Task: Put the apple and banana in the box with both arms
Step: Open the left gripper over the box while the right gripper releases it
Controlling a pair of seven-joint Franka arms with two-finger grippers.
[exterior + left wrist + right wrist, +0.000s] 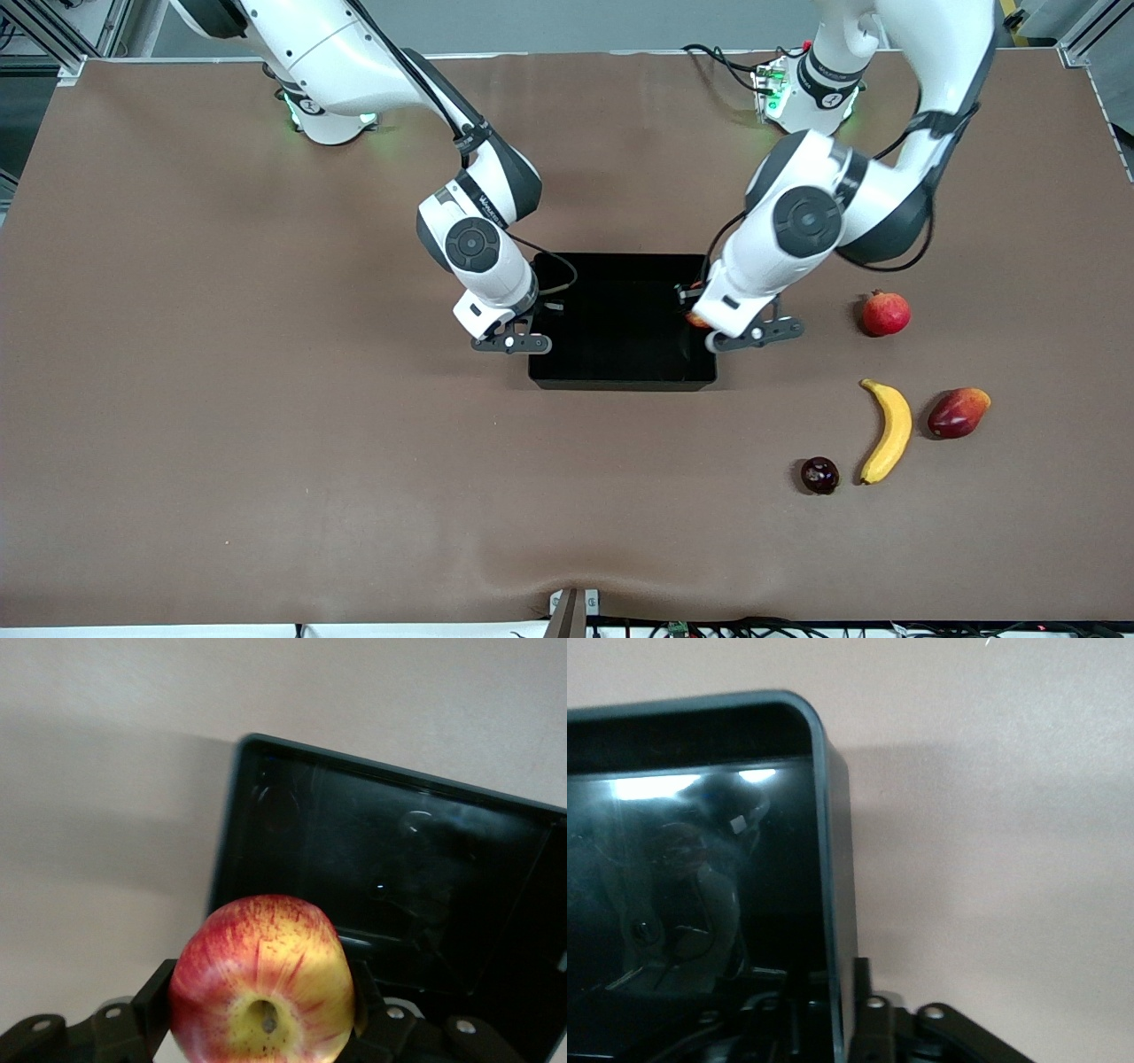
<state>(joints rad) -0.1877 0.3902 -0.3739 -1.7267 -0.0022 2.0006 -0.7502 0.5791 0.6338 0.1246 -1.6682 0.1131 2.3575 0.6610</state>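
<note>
The red and yellow apple [261, 988] sits between the fingers of my left gripper [262, 997], which is shut on it. In the front view this gripper [706, 324] hangs over the black box's [620, 383] wall toward the left arm's end, and only a sliver of the apple [695, 320] shows. My right gripper [516, 342] stands at the box's wall toward the right arm's end, its fingers open on either side of that wall [833, 859]. The inside of the box [399, 868] holds nothing. The yellow banana [889, 431] lies on the table toward the left arm's end, nearer the front camera than the box.
A red crowned fruit [885, 313] lies beside the box toward the left arm's end. A red-orange fruit [958, 412] lies beside the banana. A small dark purple fruit [819, 475] sits close to the banana's near tip. Brown cloth covers the table.
</note>
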